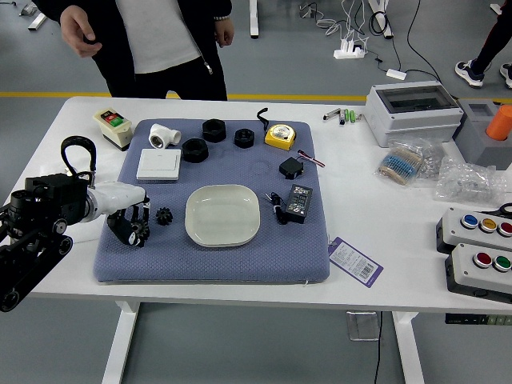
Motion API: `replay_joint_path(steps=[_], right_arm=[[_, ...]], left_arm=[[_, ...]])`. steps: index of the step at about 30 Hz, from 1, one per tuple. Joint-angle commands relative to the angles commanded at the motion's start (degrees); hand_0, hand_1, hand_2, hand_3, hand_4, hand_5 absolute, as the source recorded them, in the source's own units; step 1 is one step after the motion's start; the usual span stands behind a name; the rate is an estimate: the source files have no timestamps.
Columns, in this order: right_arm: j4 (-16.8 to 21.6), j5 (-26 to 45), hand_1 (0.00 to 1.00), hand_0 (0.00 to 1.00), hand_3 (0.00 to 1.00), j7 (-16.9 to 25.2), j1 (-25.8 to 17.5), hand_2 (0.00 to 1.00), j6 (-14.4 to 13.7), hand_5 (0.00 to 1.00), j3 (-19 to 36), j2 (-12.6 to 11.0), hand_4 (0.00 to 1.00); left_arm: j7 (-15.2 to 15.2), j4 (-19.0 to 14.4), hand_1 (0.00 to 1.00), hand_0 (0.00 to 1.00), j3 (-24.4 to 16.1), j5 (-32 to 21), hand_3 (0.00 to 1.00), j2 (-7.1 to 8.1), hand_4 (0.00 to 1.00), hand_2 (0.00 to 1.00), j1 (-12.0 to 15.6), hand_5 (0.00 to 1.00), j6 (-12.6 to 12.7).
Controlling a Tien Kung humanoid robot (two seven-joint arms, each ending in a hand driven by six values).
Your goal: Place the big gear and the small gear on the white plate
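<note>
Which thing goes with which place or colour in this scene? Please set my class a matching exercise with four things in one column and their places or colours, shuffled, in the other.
Things
1. small gear
2. tape measure
3. white plate
4. purple-edged label

Places and colours
A. near the middle of the blue mat
B. beside the mat's right edge, towards its near corner
C. between the robot's left hand and the plate
D. yellow

Right pairs: 1-C, 2-D, 3-A, 4-B
</note>
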Motion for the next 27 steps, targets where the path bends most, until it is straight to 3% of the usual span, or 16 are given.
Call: replay_joint_path(steps=[9,16,23,24,27], right_arm=[[0.03,0.04,0.744,0.736,0.637,0.00,-0.22,0.768,-0.03,0.751,0.02,-0.03,0.911],[0.06,0.11,0.743,0.736,0.637,0.00,-0.04,0.768,-0.04,0.752,0.17,-0.04,0.910],[0.10,0.05,0.743,0.736,0.637,-0.06,0.17,0.768,-0.05,0.751,-0.04,-0.09,0.910],[0.13,0.07,0.743,0.736,0.637,-0.09,0.18,0.768,-0.07,0.751,-0.20,-0.09,0.910],[0.19,0.08,0.743,0.736,0.637,-0.08,0.22,0.768,-0.14,0.752,-0.17,-0.10,0.910]], left_arm=[[0.38,-4.40,0.337,0.295,-1.91,-0.39,0.505,0.57,0.593,0.396,-0.97,0.003,-0.61],[0.69,-7.57,0.337,0.295,-2.18,-1.86,0.506,-0.52,0.592,0.395,-2.82,0.002,-0.74],[0.12,-8.20,0.341,0.296,-0.49,-4.27,0.516,-4.07,0.592,0.399,-4.81,0.003,0.19],[-0.77,-7.37,0.341,0.296,0.23,-4.22,0.516,-5.70,0.592,0.399,-5.28,0.003,1.37],[-1.56,-6.47,0.338,0.289,1.07,-4.32,0.522,-8.04,0.584,0.399,-5.79,0.008,2.48]])
